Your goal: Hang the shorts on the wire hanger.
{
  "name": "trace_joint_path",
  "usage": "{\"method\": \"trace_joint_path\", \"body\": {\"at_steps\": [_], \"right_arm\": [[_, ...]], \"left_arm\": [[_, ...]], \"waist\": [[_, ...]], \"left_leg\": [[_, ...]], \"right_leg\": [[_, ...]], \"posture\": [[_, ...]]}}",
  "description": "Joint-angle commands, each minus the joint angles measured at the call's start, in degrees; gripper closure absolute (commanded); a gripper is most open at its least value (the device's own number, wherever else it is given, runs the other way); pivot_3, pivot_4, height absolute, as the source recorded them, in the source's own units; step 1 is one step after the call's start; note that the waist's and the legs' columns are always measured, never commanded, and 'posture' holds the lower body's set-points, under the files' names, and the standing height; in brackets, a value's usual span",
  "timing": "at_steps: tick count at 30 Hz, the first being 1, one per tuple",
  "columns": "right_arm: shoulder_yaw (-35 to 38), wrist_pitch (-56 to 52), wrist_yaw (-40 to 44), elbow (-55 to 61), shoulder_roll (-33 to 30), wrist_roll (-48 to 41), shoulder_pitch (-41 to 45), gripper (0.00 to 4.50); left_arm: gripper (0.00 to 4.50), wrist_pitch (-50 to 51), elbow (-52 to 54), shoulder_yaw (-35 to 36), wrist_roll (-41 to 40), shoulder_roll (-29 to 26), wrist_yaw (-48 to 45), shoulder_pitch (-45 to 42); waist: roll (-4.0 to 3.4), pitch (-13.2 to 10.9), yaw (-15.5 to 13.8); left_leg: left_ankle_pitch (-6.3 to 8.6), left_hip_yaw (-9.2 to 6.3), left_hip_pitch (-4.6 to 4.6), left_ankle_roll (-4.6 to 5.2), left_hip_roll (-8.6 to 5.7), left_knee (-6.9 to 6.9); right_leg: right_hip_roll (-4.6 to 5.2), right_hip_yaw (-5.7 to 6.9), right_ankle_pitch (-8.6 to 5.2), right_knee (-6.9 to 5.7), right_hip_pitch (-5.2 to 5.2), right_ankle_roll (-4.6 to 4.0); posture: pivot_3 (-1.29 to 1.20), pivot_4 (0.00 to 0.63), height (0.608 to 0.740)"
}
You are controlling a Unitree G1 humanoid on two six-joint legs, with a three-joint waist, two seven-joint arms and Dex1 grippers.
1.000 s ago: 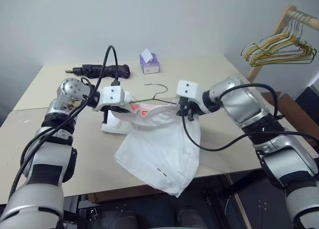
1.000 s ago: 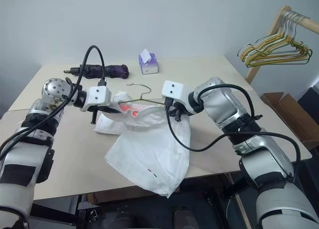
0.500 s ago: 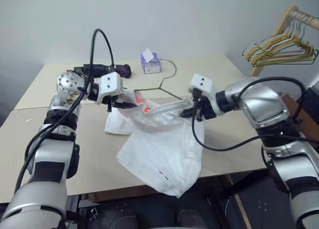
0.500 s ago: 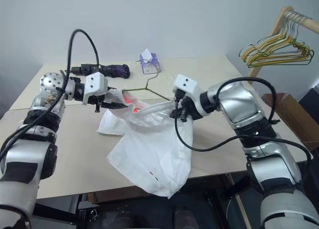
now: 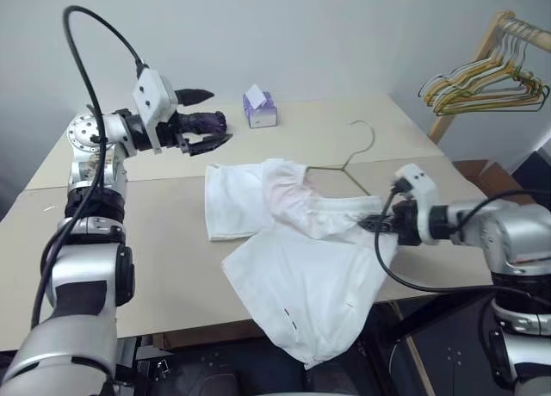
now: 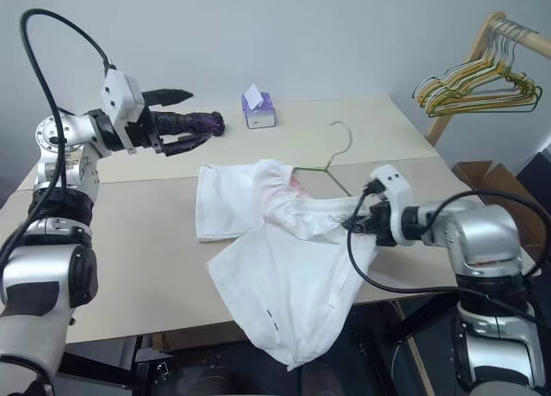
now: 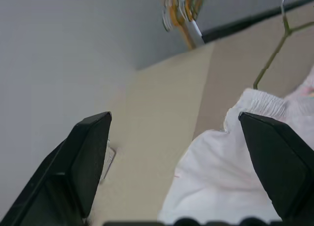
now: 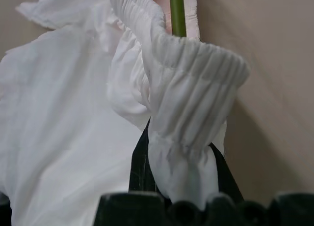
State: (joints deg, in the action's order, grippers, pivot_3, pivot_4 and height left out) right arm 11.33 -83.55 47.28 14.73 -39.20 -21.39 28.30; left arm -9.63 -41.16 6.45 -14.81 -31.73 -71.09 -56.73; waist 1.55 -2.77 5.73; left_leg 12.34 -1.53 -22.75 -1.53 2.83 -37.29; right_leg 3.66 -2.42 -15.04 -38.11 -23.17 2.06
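Two end effectors are mine here. My left end effector (image 5: 202, 118) hangs in the upper left of the frame, above the far side of the bench (image 5: 129, 241), with its black fingers spread wide and nothing between them. It is well apart from the shorts (image 5: 301, 267).

My right end effector (image 5: 379, 225) sits at the right of the frame, low over the bench edge, clamped on the gathered waistband of the shorts; in the right wrist view the ribbed elastic (image 8: 191, 88) bunches up between my dark fingers.

The shorts lie in the middle of the frame, spread on the bench, with one leg flat toward the centre left and the other draping past the near edge at the lower centre. The waistband is pulled into a ridge running toward my right end effector.

The wire hanger (image 5: 349, 159) lies on the bench right of centre, hook pointing toward the far side, its lower part going under the waistband.

A tissue box (image 5: 258, 109) stands at the upper centre, a folded dark umbrella (image 5: 202, 120) lies near my left end effector, and a bundle of coloured hangers (image 5: 482, 86) hangs on a wooden rack (image 5: 469, 64) in the upper right.
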Motion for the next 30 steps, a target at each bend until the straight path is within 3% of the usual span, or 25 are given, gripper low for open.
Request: {"method": "trace_joint_path", "body": {"at_steps": [1,6,10,16,21,30], "right_arm": [[9.6,-5.0,-5.3,4.7,1.5,-0.3,0.0,4.5],[19.0,-8.9,-13.4,6.3,5.1,0.7,0.8,4.5],[23.5,-8.9,-18.4,5.2,6.9,0.0,1.9,4.5],[18.8,-8.9,-18.7,6.3,5.3,-5.3,-0.6,4.5],[14.6,-8.4,-19.1,5.8,3.2,-5.5,-0.4,4.5],[23.1,-3.9,-28.5,3.2,8.8,-0.4,5.6,4.5]], "left_arm": [[0.01,11.6,15.2,1.9,-7.3,3.1,5.4,4.0],[0.01,29.6,33.6,2.9,-17.6,8.0,15.3,8.4],[0.01,35.4,40.8,3.3,-22.5,9.5,18.9,10.0],[0.01,34.4,39.8,2.1,-20.9,8.4,18.0,10.3],[0.01,33.3,39.6,1.6,-20.3,7.5,16.7,10.6],[0.01,34.2,43.8,1.4,-22.3,10.0,19.2,13.0]], "waist": [[-0.01,0.0,0.3],[-0.01,0.0,1.6],[-0.24,0.1,2.9],[-0.34,0.2,4.9],[-0.34,0.2,6.1],[-0.34,0.2,5.9]], "left_leg": [[0.0,0.01,0.03,0.0,0.0,0.01],[0.0,-0.04,0.02,0.0,0.0,0.01],[0.0,-0.03,0.09,0.0,-0.01,0.05],[0.01,-0.01,0.83,0.02,-0.01,0.4],[0.01,-0.02,0.8,0.03,0.0,0.4],[0.02,-0.06,0.78,0.03,0.0,0.41]], "right_leg": [[0.0,-0.01,0.0,-0.02,-0.01,0.0],[0.0,-0.02,0.0,0.0,0.02,0.0],[0.0,-0.06,0.0,0.0,0.07,0.0],[-0.08,-0.11,-0.05,0.19,0.74,0.02],[-0.08,-0.12,-0.05,0.3,0.79,0.03],[-0.09,-0.1,-0.05,0.34,0.8,0.04]], "posture": [[-0.15,0.0,0.74],[-0.17,0.0,0.74],[-0.19,0.0,0.74],[-0.19,0.0,0.74],[-0.18,0.0,0.74],[-0.17,0.0,0.74]]}}
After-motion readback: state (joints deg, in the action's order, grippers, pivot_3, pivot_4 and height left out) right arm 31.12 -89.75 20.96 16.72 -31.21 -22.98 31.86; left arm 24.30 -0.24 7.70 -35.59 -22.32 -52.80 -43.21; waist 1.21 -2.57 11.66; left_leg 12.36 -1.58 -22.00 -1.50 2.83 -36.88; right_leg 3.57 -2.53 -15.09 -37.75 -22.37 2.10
